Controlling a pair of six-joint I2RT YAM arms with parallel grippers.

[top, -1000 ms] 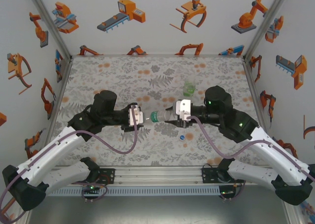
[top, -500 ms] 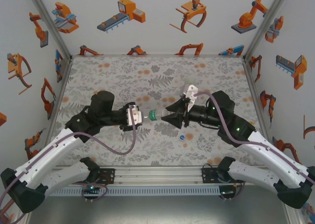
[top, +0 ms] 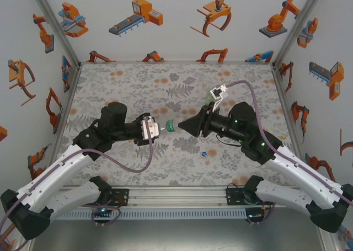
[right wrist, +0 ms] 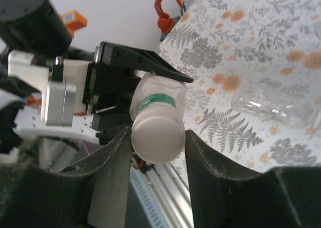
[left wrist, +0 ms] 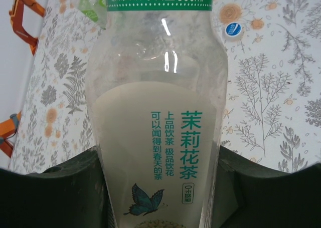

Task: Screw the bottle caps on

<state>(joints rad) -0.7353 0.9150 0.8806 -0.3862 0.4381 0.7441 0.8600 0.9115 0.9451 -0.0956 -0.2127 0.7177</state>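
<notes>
Clear bottle point(left wrist: 160, 138) with green label is held horizontal above the table point(top: 165, 80), its body clamped in the left gripper point(top: 157, 128). White cap point(right wrist: 157, 136) on its neck is pinched between the narrowly set jaws of the right gripper point(top: 185, 127). Blue cap point(top: 204, 153) is seen loose on the table nearby. A second clear bottle point(right wrist: 273, 105) is laid on its side.
</notes>
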